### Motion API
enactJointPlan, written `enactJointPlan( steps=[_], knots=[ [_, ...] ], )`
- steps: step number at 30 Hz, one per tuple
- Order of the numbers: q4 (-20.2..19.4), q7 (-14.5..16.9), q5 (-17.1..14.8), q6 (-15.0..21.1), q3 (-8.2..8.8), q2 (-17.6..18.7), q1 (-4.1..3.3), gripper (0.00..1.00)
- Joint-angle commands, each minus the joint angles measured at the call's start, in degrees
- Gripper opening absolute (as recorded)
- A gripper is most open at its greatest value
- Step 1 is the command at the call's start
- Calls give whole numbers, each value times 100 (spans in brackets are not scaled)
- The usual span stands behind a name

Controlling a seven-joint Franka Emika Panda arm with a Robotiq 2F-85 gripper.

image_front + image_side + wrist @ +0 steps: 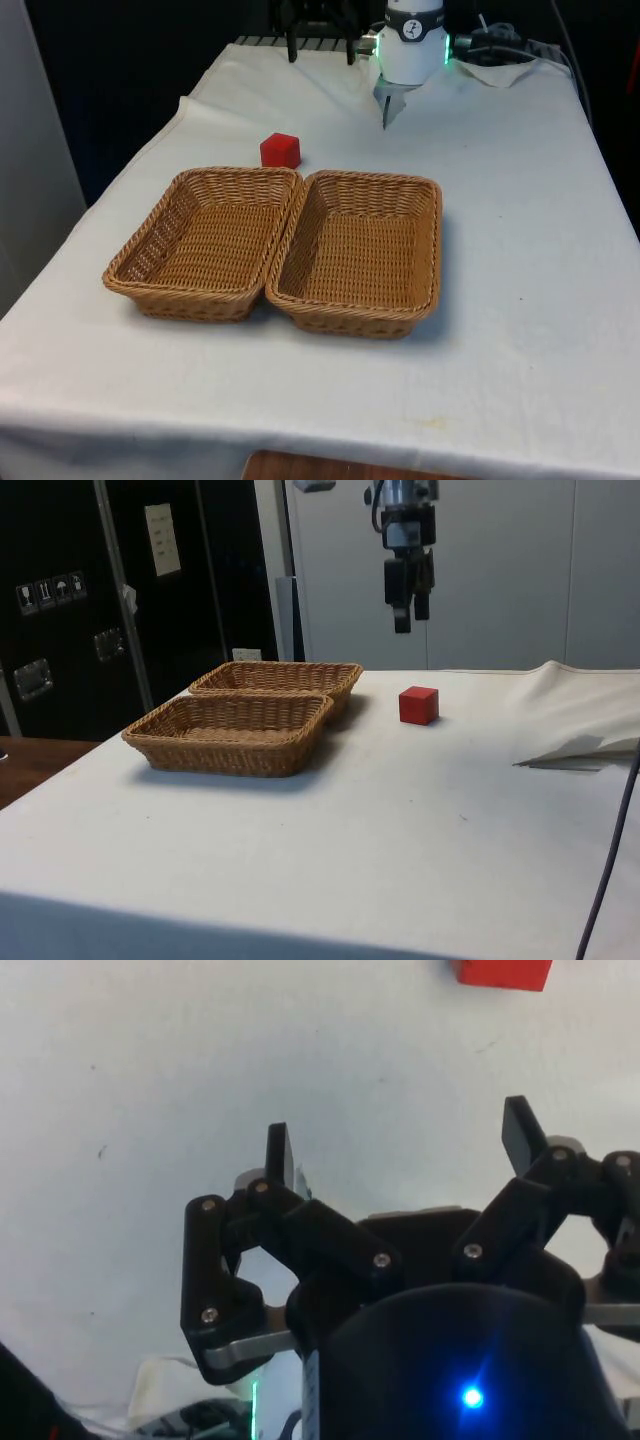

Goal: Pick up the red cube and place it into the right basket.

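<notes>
The red cube (281, 150) (418, 705) sits on the white cloth just behind the far edge of the left wicker basket (150, 240) (300, 668). Beside that basket stands the right wicker basket (437, 240) (225, 758); nothing lies in either one. My gripper (385, 118) (411, 620) hangs well above the table, farther back than the cube and towards the front view's right of it. It is open with nothing between its fingers (280, 1155). In the wrist view the gripper (400, 1145) is over bare cloth and the cube (505, 972) is cut off at the picture's edge.
The two baskets touch along their long sides in the middle of the table. A fold of loose cloth (580, 730) lies at the far end by the robot's base. Cables (500, 45) rest at the far right corner.
</notes>
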State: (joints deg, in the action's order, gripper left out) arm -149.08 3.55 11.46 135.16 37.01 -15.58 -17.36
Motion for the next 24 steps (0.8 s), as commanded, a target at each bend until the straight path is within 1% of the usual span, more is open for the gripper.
enactJointPlan(
  steps=[1,2,3,4,8,9,10,11,12,16,18,19,20,21,24],
  knots=[
    [-80,-46,57,201,29,52,40,100],
    [-109,-34,57,275,57,80,46,100],
    [-69,0,0,149,46,57,6,100],
    [-160,-11,46,401,109,138,46,100],
    [-241,69,11,653,241,269,40,100],
    [-264,115,0,773,304,344,29,100],
    [-269,132,-6,819,327,378,29,100],
    [-252,109,0,739,309,367,17,100],
    [-275,149,-11,871,350,413,23,100],
    [-281,281,-57,1043,470,567,17,100],
    [-286,361,-86,1134,544,653,11,100],
    [-281,441,-138,1220,607,739,0,100],
    [-258,361,-46,1175,579,756,23,100],
    [-275,493,-172,1266,630,785,-6,100],
    [-258,636,-315,1387,682,922,-17,100]
  ],
)
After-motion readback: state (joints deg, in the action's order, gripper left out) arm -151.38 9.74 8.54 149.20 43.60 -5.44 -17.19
